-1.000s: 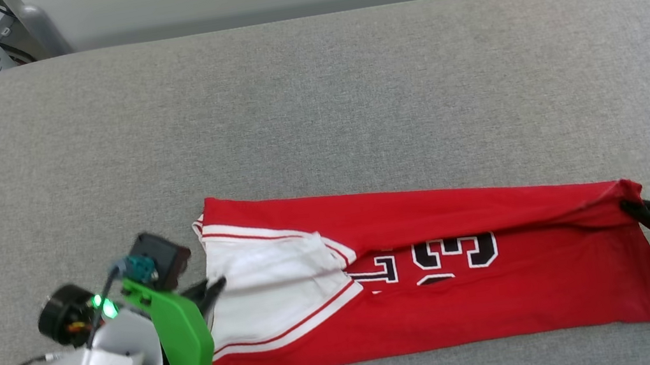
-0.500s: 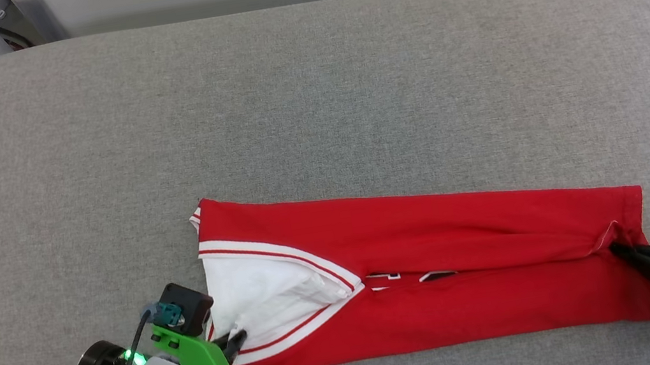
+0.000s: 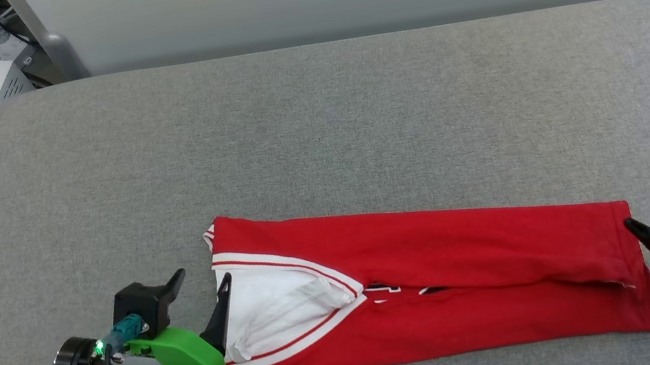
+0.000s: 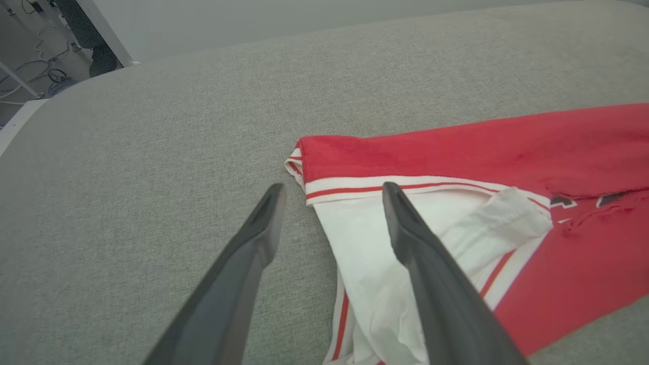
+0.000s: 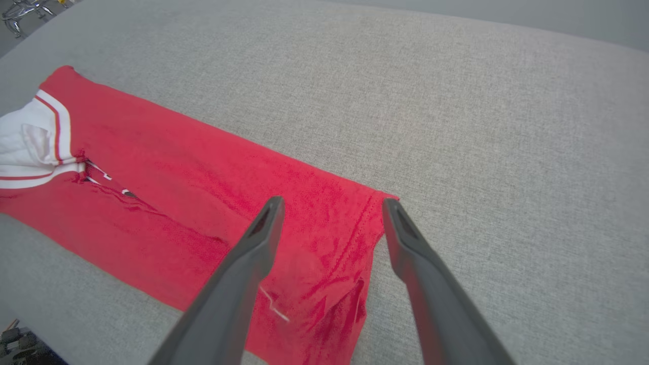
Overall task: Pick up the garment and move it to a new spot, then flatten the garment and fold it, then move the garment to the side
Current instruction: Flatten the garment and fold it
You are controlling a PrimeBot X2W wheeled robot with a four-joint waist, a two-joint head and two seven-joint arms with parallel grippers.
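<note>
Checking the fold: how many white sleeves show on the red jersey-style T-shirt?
1. One white short sleeve with striped trim lies at the left end of the red jersey-style T-shirt, by the open left gripper; the other may be hidden inside the fold.

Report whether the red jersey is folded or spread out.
Folded: the garment lies as a long narrow band, a red layer doubled over its front, hiding most of the black lettering.

grey fabric surface (image 3: 317,132) — folded red garment (image 3: 470,251) lying flat
</note>
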